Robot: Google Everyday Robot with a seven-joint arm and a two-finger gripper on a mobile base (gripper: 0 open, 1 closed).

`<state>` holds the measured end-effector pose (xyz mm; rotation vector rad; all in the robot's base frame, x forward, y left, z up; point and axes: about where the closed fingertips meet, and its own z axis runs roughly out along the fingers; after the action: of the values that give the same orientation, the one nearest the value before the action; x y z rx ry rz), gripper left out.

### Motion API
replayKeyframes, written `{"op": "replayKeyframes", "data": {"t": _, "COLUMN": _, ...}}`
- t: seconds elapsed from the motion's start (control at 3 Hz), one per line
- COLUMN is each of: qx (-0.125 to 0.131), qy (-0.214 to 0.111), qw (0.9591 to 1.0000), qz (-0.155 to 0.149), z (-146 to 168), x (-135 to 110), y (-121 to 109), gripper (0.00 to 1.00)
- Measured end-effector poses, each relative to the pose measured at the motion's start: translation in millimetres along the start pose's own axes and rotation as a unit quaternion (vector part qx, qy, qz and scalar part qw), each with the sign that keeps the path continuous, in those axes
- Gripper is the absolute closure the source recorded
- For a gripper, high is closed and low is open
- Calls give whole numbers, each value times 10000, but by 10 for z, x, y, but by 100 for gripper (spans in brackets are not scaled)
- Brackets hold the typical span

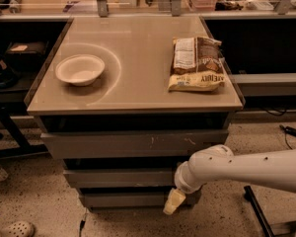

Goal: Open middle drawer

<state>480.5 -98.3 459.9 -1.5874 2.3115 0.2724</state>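
The cabinet has three stacked grey drawers. The top drawer front [133, 143] bears white scratch marks. The middle drawer [119, 177] has a plain grey front and sits closed below it. The lowest drawer front [123, 199] is under that. My white arm comes in from the right. My gripper [171, 203] hangs down in front of the lowest drawer's right part, just below the middle drawer's right end. It holds nothing that I can see.
On the cabinet top [138, 90] stand a white bowl [80, 69] at the left and a snack bag [196, 63] at the right. A cluttered shelf runs behind. A black table leg [257, 211] stands at the right. A shoe [14, 229] lies on the floor at the bottom left.
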Motion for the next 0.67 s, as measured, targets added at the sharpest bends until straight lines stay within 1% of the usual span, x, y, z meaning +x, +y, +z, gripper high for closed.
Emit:
{"op": "replayKeyframes", "data": {"t": 0.33, "qx": 68, "qy": -44, "qw": 10000, "qz": -6, "z": 97, "x": -1, "y": -130, "gripper": 0}}
{"op": "replayKeyframes", "data": {"t": 0.67, "qx": 82, "qy": -71, "qw": 9999, "qz": 54, "z": 214, "x": 38, "y": -187, "gripper": 0}}
